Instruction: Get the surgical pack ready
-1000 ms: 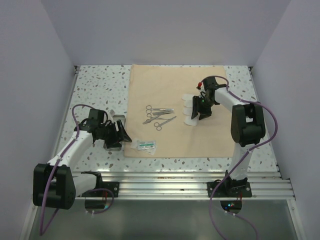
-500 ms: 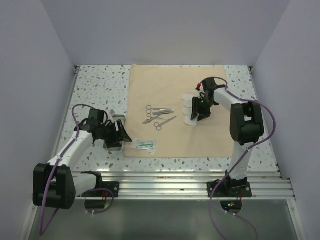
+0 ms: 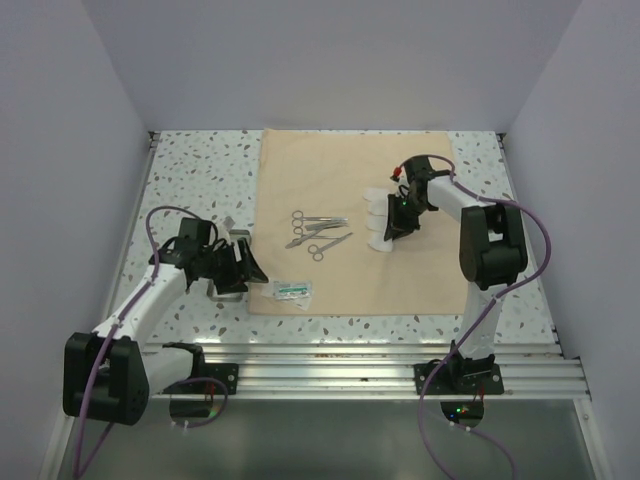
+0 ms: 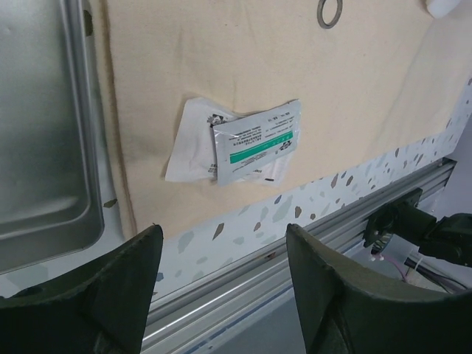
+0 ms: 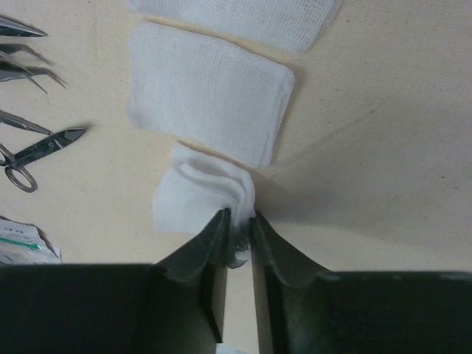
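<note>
Speckled table (image 3: 190, 180) and pale lavender walls (image 3: 330, 60) fill the top view. A beige cloth (image 3: 340, 180) lies flat across the table's middle. Silver instruments (image 3: 318, 230) (scissor-like, ring handles toward the left) are grouped near its centre, and white gauze squares (image 3: 377, 212) sit in a short column to their right. 2 paper packets (image 3: 293, 290) rest at the cloth's near left corner. The steel tray (image 3: 230, 293) sits on bare table just beside the cloth's left edge, and the left gripper (image 3: 240, 266) is over it; whether they touch I cannot tell. The right gripper (image 3: 398, 230) is down at the nearest gauze.

From the left wrist, the gripper (image 4: 221, 247) has its 2 dark fingers (image 4: 96, 295) spread wide with nothing between them. The tray (image 4: 37, 133) lies at the left and the cloth (image 4: 221, 59) beside it. The packets (image 4: 254, 144) overlap near the cloth's edge, 1 printed in green. 1 instrument ring (image 4: 329, 11) shows at the top, and a metal rail (image 4: 346, 206) runs below.

From the right wrist, the gripper (image 5: 237, 230) has its fingers (image 5: 206, 247) pinched tight on the crumpled edge of a small gauze piece (image 5: 195, 195). That piece lies on the cloth (image 5: 369, 147), and 2 flat squares (image 5: 210, 88) lie beyond it. Instrument tips (image 5: 37, 147) show at the left.
</note>
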You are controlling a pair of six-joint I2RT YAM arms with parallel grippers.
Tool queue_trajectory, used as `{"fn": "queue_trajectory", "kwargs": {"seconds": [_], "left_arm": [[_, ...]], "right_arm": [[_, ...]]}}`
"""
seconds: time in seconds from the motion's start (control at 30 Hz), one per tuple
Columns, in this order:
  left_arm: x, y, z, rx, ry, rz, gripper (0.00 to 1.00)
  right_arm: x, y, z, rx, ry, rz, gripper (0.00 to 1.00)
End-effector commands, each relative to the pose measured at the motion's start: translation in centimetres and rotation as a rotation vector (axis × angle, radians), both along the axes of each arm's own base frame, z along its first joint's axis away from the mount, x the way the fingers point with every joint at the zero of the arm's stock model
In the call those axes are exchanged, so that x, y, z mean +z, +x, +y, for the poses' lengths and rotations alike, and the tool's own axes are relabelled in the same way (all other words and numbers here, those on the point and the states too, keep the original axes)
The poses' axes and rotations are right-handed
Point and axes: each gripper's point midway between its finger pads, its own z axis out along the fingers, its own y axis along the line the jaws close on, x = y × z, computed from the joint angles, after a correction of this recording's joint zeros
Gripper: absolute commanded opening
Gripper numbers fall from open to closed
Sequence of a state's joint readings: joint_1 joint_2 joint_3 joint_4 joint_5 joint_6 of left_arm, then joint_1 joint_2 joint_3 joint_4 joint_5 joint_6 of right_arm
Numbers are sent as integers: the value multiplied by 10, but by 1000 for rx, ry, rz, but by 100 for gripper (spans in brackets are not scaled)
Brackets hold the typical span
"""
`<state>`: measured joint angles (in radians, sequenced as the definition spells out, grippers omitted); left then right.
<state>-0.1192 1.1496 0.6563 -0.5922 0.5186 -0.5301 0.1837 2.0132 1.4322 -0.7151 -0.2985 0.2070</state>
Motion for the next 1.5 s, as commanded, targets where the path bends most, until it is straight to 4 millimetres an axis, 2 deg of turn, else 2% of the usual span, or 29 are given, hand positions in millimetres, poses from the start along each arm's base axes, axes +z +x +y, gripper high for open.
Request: {"fn": "queue_trajectory", "kwargs": {"seconds": [0.0, 0.07, 0.13, 0.2, 0.27, 0.3, 0.4, 0.43, 0.5, 0.53, 0.57, 0.6, 0.63, 0.67, 0.73, 0.8, 0.87, 0.93, 0.97, 1.03, 1.07, 1.13, 1.17, 1.23, 1.27, 1.3, 1.47], "left_arm": [[27, 13, -12, -53, -35, -137, 72], [38, 15, -14, -54, -41, -184, 74], [54, 18, -18, -61, -50, -246, 78], [69, 22, -23, -74, -62, -306, 79], [86, 21, -28, -89, -88, -369, 81], [95, 22, -33, -109, -104, -412, 81], [124, 17, -46, -160, -152, -533, 84], [135, 13, -48, -178, -168, -577, 87], [151, 10, -53, -208, -202, -642, 89], [160, 5, -55, -219, -224, -679, 90], [167, 0, -60, -250, -256, -714, 91], [173, -3, -62, -265, -271, -742, 92], [181, -10, -64, -291, -294, -779, 94], [185, -13, -66, -312, -309, -804, 94], [191, -23, -70, -366, -337, -830, 94], [196, -38, -80, -446, -406, -835, 95], [198, -56, -91, -536, -463, -827, 95], [199, -66, -101, -584, -495, -813, 95], [202, -77, -110, -634, -520, -812, 95], [198, -84, -122, -674, -540, -782, 96], [201, -95, -132, -723, -568, -779, 96], [199, -99, -145, -753, -579, -756, 97], [202, -108, -152, -787, -593, -758, 98], [197, -112, -160, -814, -594, -727, 98], [204, -115, -165, -835, -615, -755, 98], [203, -116, -168, -841, -618, -745, 98], [201, -114, -178, -857, -617, -749, 99]], "right_arm": [[15, 8, 11, 8, 58, -47, 15], [19, 8, 11, 7, 64, -58, 10], [33, 8, 15, 15, 88, -84, 1], [50, 3, 20, 32, 97, -117, 0], [61, -8, 29, 69, 104, -124, 0], [78, -13, 34, 86, 117, -156, 0], [99, -43, 56, 181, 158, -162, 0], [116, -59, 60, 229, 168, -180, 0], [128, -90, 79, 334, 185, -184, 0], [147, -109, 83, 394, 199, -218, 0], [151, -133, 96, 474, 220, -210, 0], [159, -148, 100, 513, 239, -219, 0], [176, -166, 102, 549, 281, -249, 0], [180, -187, 108, 599, 317, -238, 0], [192, -212, 110, 644, 373, -227, 0], [214, -245, 116, 719, 476, -220, 0], [224, -273, 121, 791, 530, -203, 0], [228, -290, 123, 836, 560, -162, 0], [230, -300, 125, 866, 573, -147, 0], [233, -309, 127, 891, 590, -127, 0], [234, -311, 128, 904, 593, -128, 0], [236, -312, 129, 914, 589, -123, 0], [242, -312, 131, 924, 596, -134, 0], [245, -311, 133, 929, 596, -131, 0], [251, -312, 135, 939, 609, -138, 0], [253, -312, 136, 944, 614, -138, 0], [253, -318, 140, 966, 618, -120, 0]]}}
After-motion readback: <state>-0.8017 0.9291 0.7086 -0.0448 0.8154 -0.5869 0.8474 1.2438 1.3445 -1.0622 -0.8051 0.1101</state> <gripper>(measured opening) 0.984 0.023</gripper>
